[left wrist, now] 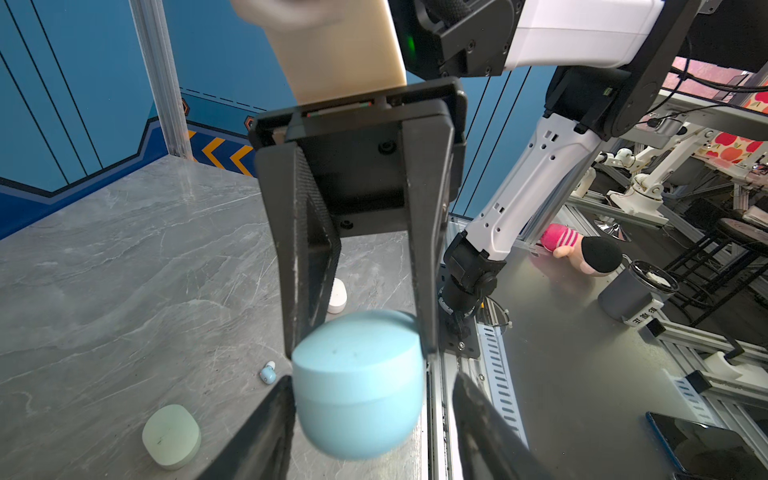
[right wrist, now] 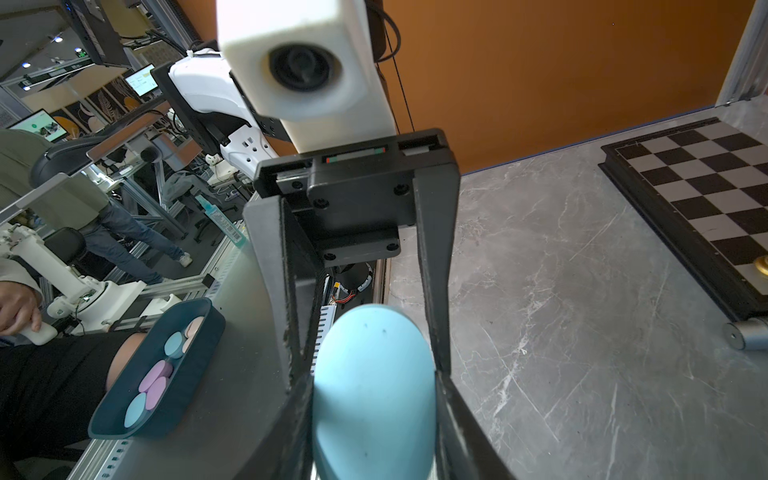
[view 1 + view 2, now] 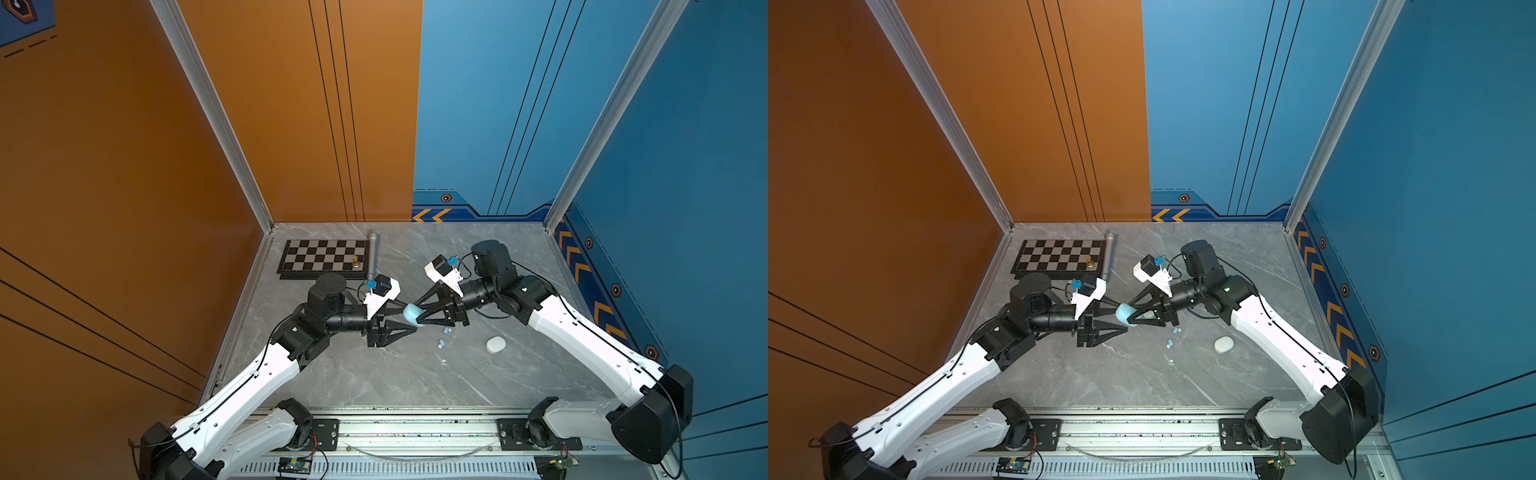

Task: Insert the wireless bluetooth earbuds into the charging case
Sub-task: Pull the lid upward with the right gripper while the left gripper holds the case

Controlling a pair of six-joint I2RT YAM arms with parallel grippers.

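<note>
Above the marble table (image 3: 374,382) the right gripper (image 3: 415,316) is clamping the blue case (image 1: 357,386) while the left gripper (image 3: 1121,316) is straddling it half-open, gripping nothing, so an off-centre squeeze might be popping it loose.

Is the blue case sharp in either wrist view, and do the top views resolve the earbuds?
Left wrist view: the blue case is soft, with a smeared lower edge, and the left claw flanking it is blurred, while the tabletop is crisp. Right wrist view: the case fills the foreground, soft. Both top views: even light, but the earbuds are mere specks.
</note>
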